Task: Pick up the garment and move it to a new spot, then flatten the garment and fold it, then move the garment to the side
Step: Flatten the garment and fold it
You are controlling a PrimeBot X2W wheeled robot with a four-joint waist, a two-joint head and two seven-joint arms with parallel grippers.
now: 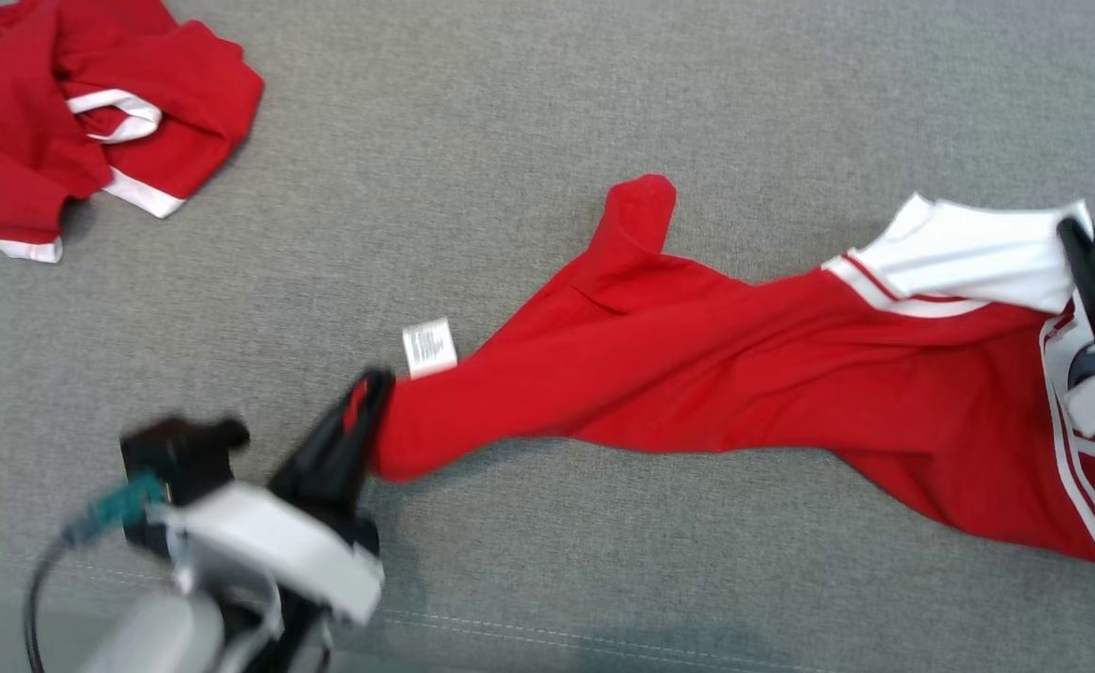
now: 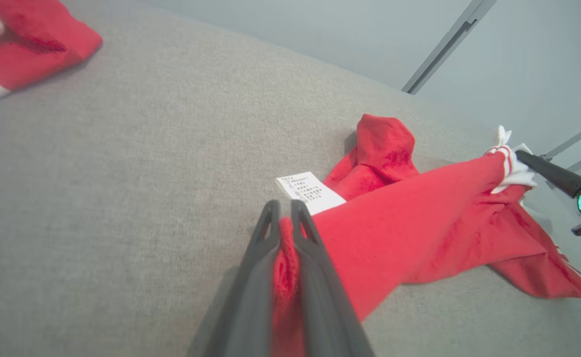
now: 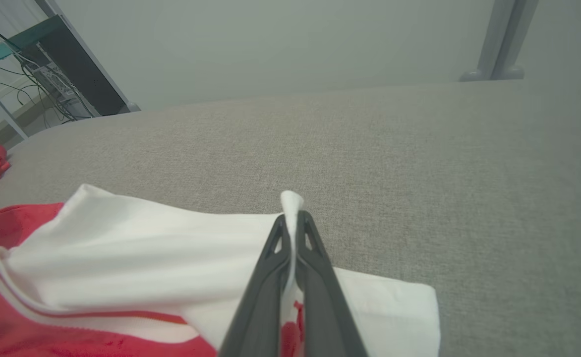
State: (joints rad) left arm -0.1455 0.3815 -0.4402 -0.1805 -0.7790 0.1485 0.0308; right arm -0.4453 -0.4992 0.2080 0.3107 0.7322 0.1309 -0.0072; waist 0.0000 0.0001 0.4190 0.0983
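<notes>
So the red cloth garment with white striped trim (image 1: 697,374) lies twisted on the grey fabric surface (image 1: 510,112), strung between both grippers. The left gripper (image 1: 372,388) is clamped on its red end and the right gripper (image 1: 1073,234) pinches the white hem. One white care label (image 1: 429,348) sits just beside the left tips. There are two garments, with the other crumpled red-and-white garment (image 1: 71,121) well beyond the left gripper

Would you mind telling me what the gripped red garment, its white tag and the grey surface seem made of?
The red garment looks like soft matte knit, perhaps cotton jersey: it drapes in loose folds without shine. Its white tag seems a thin printed fabric label, lying flat with small text. The grey surface looks like coarse woven upholstery: visible weave, stitched seam.
</notes>
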